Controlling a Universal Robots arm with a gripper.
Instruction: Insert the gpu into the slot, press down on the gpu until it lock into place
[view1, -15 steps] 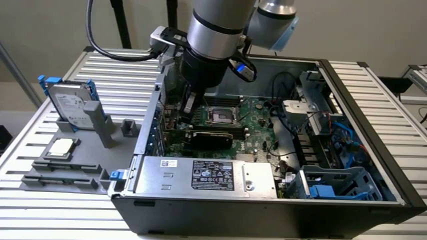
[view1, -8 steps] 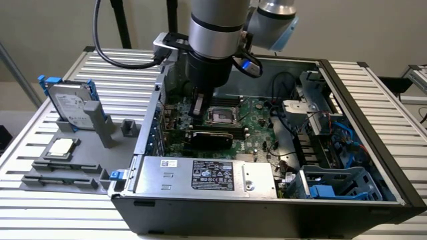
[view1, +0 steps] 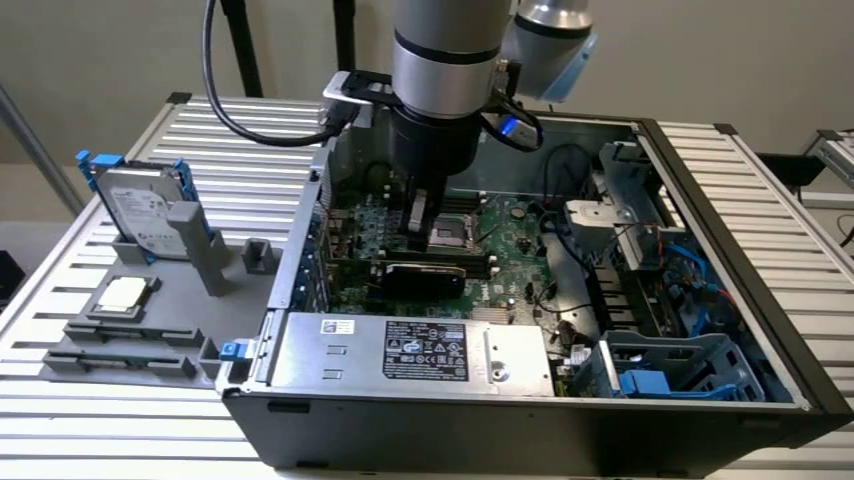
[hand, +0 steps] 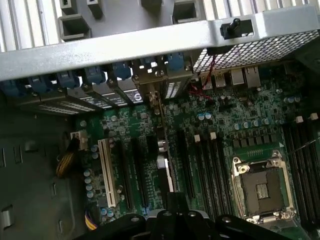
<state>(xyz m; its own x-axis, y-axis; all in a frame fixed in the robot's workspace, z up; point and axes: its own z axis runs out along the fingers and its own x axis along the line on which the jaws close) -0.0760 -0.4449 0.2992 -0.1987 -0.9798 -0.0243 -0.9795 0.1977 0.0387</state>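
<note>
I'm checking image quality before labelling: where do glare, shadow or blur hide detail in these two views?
Exterior view: even lighting, the ribbed aluminium table bright toward the lower edge, the inside of the open black computer case shaded beneath the arm. Wrist view: the pale grey metal case wall looks washed out, the black end effector is dark and soft, the green motherboard stays readable.

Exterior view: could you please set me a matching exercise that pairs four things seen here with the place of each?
Things:
1. gpu
2. hard drive
3. processor chip
4. silver power supply box

Places:
A. upright in a grey holder, outside the case
B. flat on a grey tray, outside the case
C. inside the case, right beneath the shut gripper
D. inside the case, along its near wall

Pairs: 1-C, 2-A, 3-B, 4-D
</note>
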